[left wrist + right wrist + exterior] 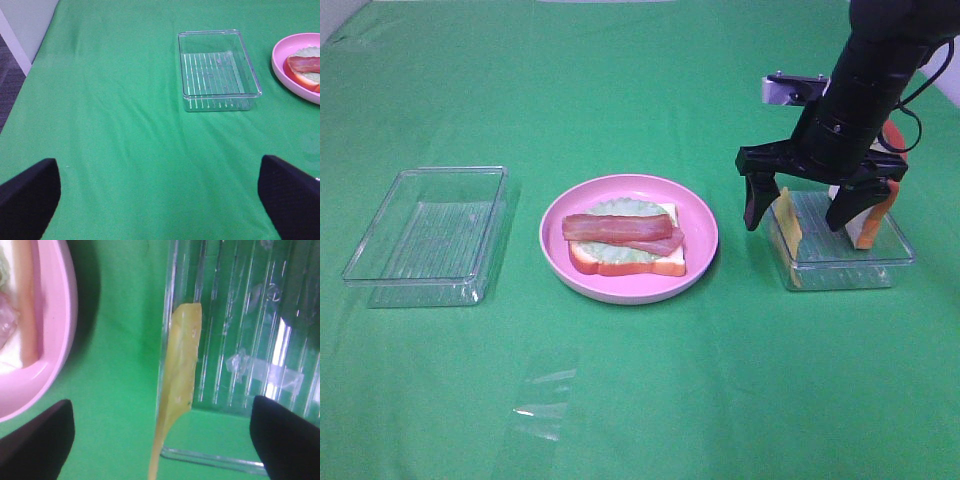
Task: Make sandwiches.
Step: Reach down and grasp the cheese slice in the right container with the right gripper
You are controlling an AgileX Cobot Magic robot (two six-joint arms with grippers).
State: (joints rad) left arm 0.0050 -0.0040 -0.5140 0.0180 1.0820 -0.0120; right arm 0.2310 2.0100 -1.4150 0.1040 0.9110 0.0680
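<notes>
The sandwich in the making (625, 243) lies on a round pink plate (558, 245): one white bread slice, pale green lettuce and reddish-brown bacon strips (618, 228) on top. To its right a clear tray (840, 268) holds a yellow cheese slice (787, 222) leaning on its left wall and a second bread slice (872, 225) at its right side. My right gripper (800, 210) hangs open over this tray, straddling the cheese slice (181, 360). My left gripper (157, 167) is open over bare cloth, holding nothing; the exterior high view does not show it.
An empty clear tray (425, 235) sits left of the plate, also in the left wrist view as the ribbed tray (217, 70). A scrap of clear film (542, 405) lies on the green cloth near the front. The table edge (30, 65) shows in the left wrist view.
</notes>
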